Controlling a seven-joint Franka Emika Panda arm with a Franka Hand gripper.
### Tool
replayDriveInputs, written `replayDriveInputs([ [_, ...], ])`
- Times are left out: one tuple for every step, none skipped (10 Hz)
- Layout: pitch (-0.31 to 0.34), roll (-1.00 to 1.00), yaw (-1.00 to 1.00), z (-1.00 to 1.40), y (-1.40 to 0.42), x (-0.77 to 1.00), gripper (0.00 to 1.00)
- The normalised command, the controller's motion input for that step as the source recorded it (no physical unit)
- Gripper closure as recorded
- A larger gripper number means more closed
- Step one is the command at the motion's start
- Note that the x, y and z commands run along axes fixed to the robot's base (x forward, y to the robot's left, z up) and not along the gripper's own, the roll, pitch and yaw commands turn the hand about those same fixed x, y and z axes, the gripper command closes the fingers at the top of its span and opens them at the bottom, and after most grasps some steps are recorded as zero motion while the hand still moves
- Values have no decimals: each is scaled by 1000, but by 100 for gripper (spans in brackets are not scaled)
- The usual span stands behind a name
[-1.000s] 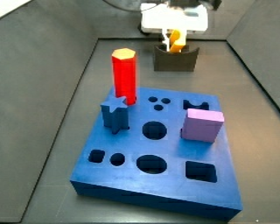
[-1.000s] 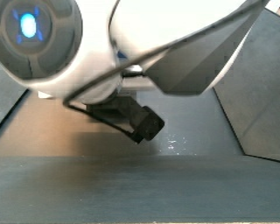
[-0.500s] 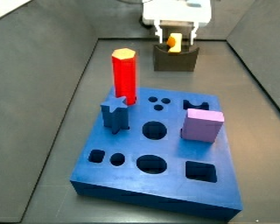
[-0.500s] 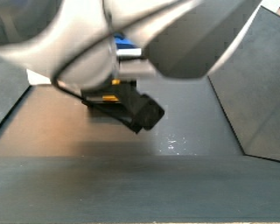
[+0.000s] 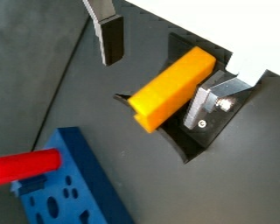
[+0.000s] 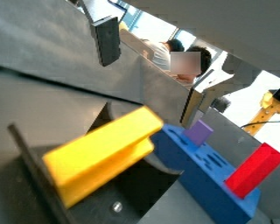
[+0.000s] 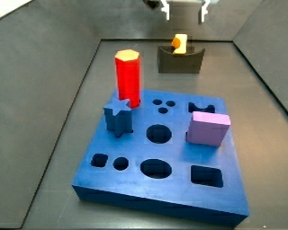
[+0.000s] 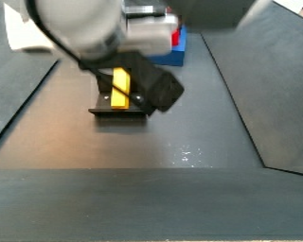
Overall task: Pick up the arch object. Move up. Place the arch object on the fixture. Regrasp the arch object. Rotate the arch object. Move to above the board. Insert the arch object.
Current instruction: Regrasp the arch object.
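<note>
While the arch object (image 7: 179, 42) lies slanted in the dip of the fixture (image 7: 180, 61) at the far edge of the tabletop, the gripper (image 7: 184, 7) hangs above it at the upper rim of a side view, clear of the piece, with its two fingers spread apart and nothing between them. In both wrist views the jaws stand wide open: one silver finger (image 5: 106, 31) with its dark pad is well off to one side of the yellow block (image 5: 171, 86), and the other finger (image 5: 213, 101) is beside the fixture's dark bracket (image 5: 189, 144), neither one pressing on the block. The arch object (image 6: 99, 154) rests there seated in the fixture (image 6: 55, 179), its long yellow face turned to the camera. In a side view the piece (image 8: 121, 84) shows as a yellow bar lying in the dark fixture (image 8: 120, 107), partly covered by the robot's dark wrist body, which blocks the fingers from this side. The board (image 7: 167, 153) lies on the near half of the tabletop, well apart from the fixture, with the tall red pillar (image 7: 129, 78) standing near its far left corner, a blue star-shaped piece (image 7: 118, 120) just beside the pillar's foot, and the lilac cube (image 7: 209, 128) toward its right edge. The board (image 5: 69, 187) and red pillar (image 5: 24, 166) also show in both wrist views.
</note>
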Motion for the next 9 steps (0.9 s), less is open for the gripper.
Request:
replayDriveInputs([
  [53, 1000, 6, 904, -1000, -100, 0],
  [53, 1000, 5, 868, -1000, -95, 0],
  [39, 1000, 5, 847, -1000, -119, 0],
  [34, 1000, 4, 810, -1000, -135, 0],
  [27, 1000, 4, 539, -820, -100, 0],
  [26, 1000, 4, 388, -705, -76, 0],
  [24, 1000, 4, 102, -454, -33, 0],
  [23, 1000, 4, 38, -256, -11, 0],
  [23, 1000, 5, 49, -34, -18, 0],
])
